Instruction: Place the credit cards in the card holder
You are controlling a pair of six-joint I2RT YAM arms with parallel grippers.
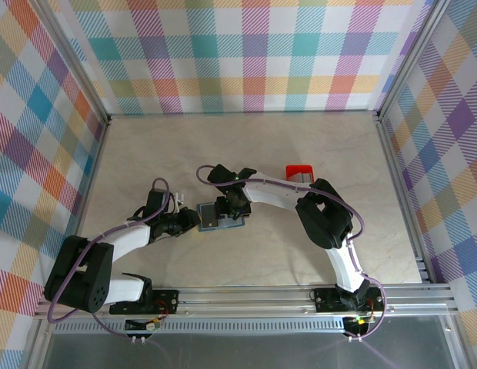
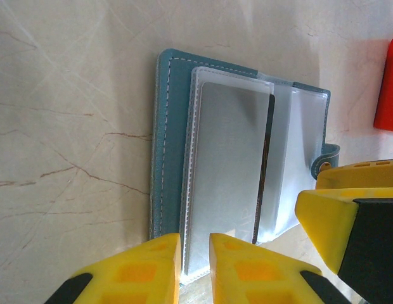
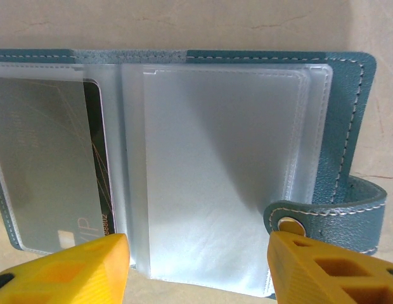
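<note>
Yellow fingertips [image 2: 160, 263] of the left pincer [image 2: 195, 248] sit closest to its wrist camera, set narrow with only a slim gap between them. They stand at the near edge of the card holder [image 2: 171, 145]. Whether they pinch that edge cannot be told.

In the right wrist view, the right pincer [image 3: 198, 246] stands wide. One finger is at the lower left and the other at the lower right, just beside the clasp tab [image 3: 323, 212]. Nothing is held between them. They straddle an unfilled clear pocket [image 3: 222, 171].

The card holder lies open and flat on the desk [image 1: 261, 146], between the two pincers, with its clear pockets facing up. One credit card [image 2: 234, 158] sits inside a pocket on the half nearer the left pincer. It appears silvery-grey through the plastic, with a dark strip exposed along one long edge.

Beyond the holder, well apart from it, a small red tray [image 1: 300, 171] rests on the desk behind the right arm. Checked walls [image 1: 246, 54] enclose the desk at the far end and on both sides.
</note>
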